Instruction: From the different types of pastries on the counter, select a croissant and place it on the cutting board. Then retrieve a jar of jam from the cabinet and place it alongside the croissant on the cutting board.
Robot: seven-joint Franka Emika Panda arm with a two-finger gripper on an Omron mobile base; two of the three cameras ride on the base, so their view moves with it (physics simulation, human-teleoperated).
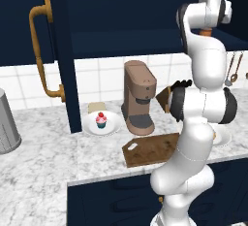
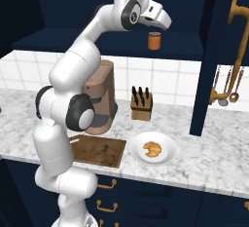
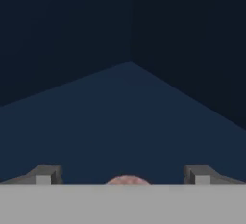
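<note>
The wide-open gripper point(image 3: 123, 176) is hovering over the upright jam jar point(image 2: 154, 41), whose lid is sitting at six o'clock between the fingertips.

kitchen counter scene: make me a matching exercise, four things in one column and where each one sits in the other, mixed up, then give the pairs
Things:
1. croissant
2. cupcake
3. jar of jam
4. cutting board

Places:
A. on the cabinet shelf, just below the open gripper
B. flat on the counter in front of the coffee machine, nothing on it
C. on a white plate to the right of the cutting board
D. on a white plate to the left of the coffee machine

Pairs: 1-C, 2-D, 3-A, 4-B
</note>
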